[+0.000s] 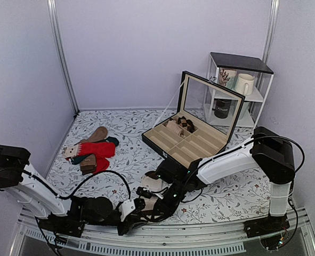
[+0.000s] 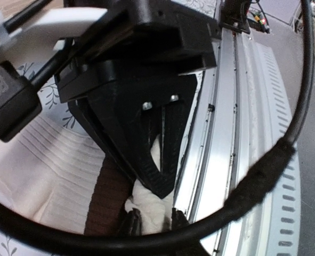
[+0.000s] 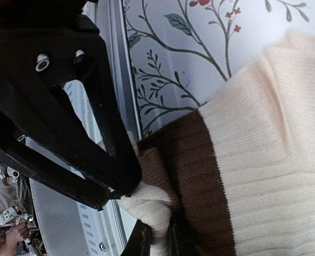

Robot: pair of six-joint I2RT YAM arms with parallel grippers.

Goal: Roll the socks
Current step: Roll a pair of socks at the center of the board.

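the socks (image 1: 151, 184) lie bottom centre in the top view. my right gripper (image 3: 157, 240) pinches their cream fold tight; my left gripper (image 2: 153, 221), narrow, nips the same fold, i judge to anchor the roll.

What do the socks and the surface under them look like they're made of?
The socks: soft ribbed knit, matte, likely cotton or wool blend; rib lines show. The table cover: smooth printed sheet, fabric or vinyl, unclear; flat floral pattern.

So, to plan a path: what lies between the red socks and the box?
Nothing: bare floral tablecloth between red socks and box, seen in the top view.
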